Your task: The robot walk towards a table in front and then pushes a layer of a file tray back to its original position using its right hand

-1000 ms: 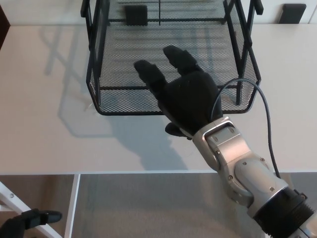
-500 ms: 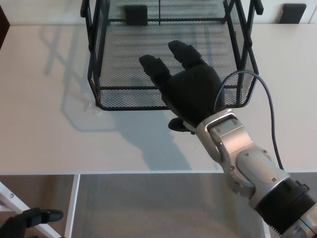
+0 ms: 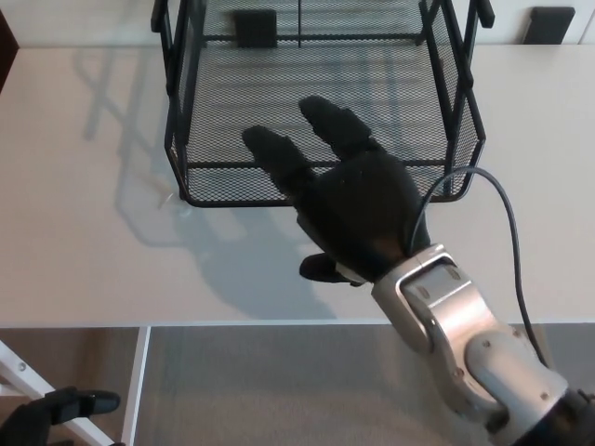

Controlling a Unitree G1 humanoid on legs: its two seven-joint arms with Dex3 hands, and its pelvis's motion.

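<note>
While the black mesh file tray (image 3: pixel 232 181) sits on the white table (image 3: pixel 84 232), the robot's right hand (image 3: pixel 349 200) hovers over its front rim, fingers spread, holding nothing.

You see a black wire-mesh file tray (image 3: pixel 232 181) on a plain off-white table (image 3: pixel 84 251), a matte black right hand (image 3: pixel 358 209), silver-grey forearm (image 3: pixel 456 339).

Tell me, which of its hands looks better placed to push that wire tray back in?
The right hand. It hangs open at the front edge of the black mesh tray, fingers reaching over the rim. The left hand sits low at the bottom corner, below the table edge, far from the tray.
</note>
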